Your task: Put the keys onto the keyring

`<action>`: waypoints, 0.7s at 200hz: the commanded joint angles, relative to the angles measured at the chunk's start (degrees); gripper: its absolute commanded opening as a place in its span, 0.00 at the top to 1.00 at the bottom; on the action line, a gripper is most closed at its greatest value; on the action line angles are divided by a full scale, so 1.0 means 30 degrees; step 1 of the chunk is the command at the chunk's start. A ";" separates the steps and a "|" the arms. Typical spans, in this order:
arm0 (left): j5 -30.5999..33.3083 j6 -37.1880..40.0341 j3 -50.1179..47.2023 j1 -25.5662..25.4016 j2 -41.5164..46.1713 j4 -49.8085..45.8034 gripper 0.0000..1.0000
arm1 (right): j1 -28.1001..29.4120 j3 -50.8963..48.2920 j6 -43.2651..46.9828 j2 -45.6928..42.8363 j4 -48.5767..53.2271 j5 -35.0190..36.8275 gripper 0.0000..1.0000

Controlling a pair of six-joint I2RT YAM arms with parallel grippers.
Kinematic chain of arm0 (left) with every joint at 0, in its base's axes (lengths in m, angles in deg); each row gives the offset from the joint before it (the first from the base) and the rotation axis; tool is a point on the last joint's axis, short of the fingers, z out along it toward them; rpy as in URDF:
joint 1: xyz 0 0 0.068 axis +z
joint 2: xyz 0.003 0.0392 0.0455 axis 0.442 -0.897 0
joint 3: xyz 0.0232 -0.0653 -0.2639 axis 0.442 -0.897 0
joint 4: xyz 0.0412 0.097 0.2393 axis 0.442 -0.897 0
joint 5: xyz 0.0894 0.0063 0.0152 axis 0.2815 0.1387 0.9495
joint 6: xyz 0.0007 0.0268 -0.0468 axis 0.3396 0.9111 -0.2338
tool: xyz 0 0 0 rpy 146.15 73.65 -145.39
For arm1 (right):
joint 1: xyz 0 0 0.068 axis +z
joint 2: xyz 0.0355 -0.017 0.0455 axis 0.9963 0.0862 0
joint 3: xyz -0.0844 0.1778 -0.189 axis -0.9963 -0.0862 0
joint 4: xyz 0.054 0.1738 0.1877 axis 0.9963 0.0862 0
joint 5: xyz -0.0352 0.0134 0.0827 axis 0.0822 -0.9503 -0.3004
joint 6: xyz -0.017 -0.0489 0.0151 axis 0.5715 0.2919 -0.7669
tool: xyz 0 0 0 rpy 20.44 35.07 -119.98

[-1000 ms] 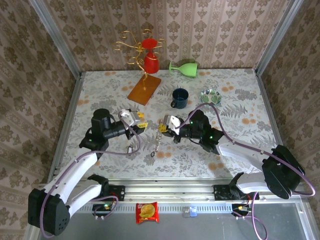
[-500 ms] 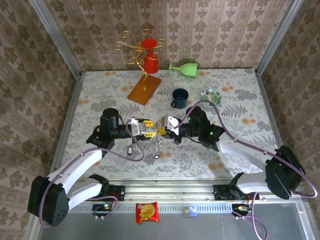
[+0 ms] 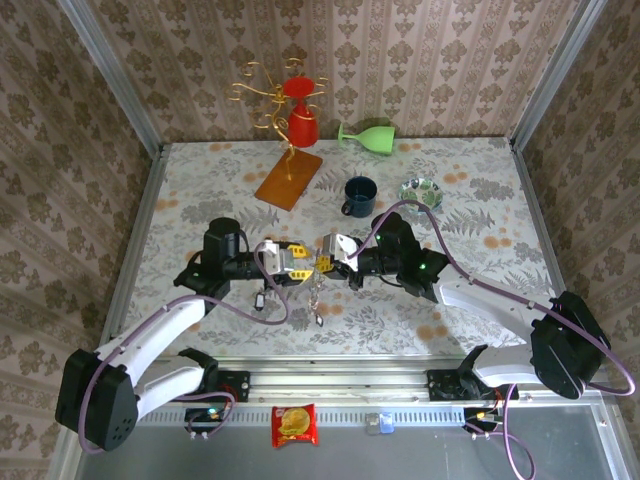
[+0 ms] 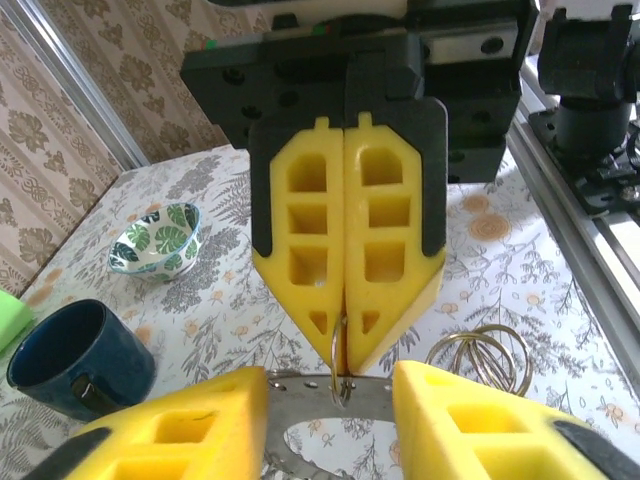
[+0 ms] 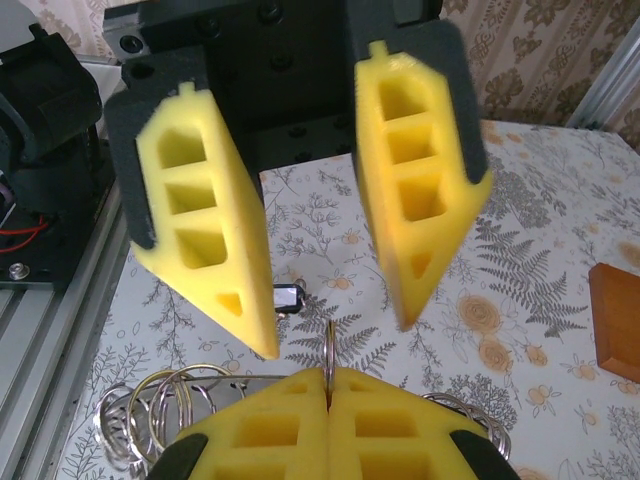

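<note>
Left end effector (image 5: 335,330) now closer, half-open astride keyring (image 4: 300,398), grip unclear; right end effector (image 4: 345,352) clamps wire loop (image 5: 328,345); threading needs alignment

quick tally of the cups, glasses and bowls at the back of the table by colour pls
red: 1, the glass upside down on the gold stand
green: 1, the goblet lying on its side
dark blue: 1, the mug
white with green leaves: 1, the bowl
total: 4
</note>
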 commanded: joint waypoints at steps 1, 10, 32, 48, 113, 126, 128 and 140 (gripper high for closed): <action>-0.0494 0.0243 -0.0280 -0.0098 0.0158 -0.0289 0.67 | 0.0053 0.0697 0.0171 -0.0481 -0.0415 -0.0644 1.00; -0.0563 0.0097 -0.0291 -0.0083 0.0112 -0.0156 0.68 | 0.0072 0.0701 0.0158 -0.0451 -0.0458 -0.0696 1.00; -0.0628 0.0089 -0.0229 -0.0098 -0.0034 -0.0139 0.73 | 0.0103 0.0759 0.0110 -0.0397 -0.0531 -0.0817 1.00; -0.0760 0.0060 -0.0182 -0.0126 -0.0130 -0.0038 0.78 | 0.0144 0.0815 0.0145 -0.0336 -0.0502 -0.0905 1.00; -0.0908 -0.0020 0.0063 -0.0361 -0.0584 0.0078 0.98 | 0.0398 0.0992 -0.0067 0.0156 -0.0915 -0.1245 1.00; -0.0916 -0.0140 0.0115 -0.0391 -0.0609 0.0237 1.00 | 0.0378 0.0949 -0.0025 0.0185 -0.0761 -0.0975 1.00; -0.0908 -0.0151 0.0113 -0.0391 -0.0601 0.0281 1.00 | 0.0379 0.0902 0.0015 0.0170 -0.0706 -0.0891 1.00; -0.0700 -0.0228 0.0037 -0.0420 -0.0554 0.0450 1.00 | 0.0398 0.0712 0.0285 0.0025 -0.0464 0.0116 0.89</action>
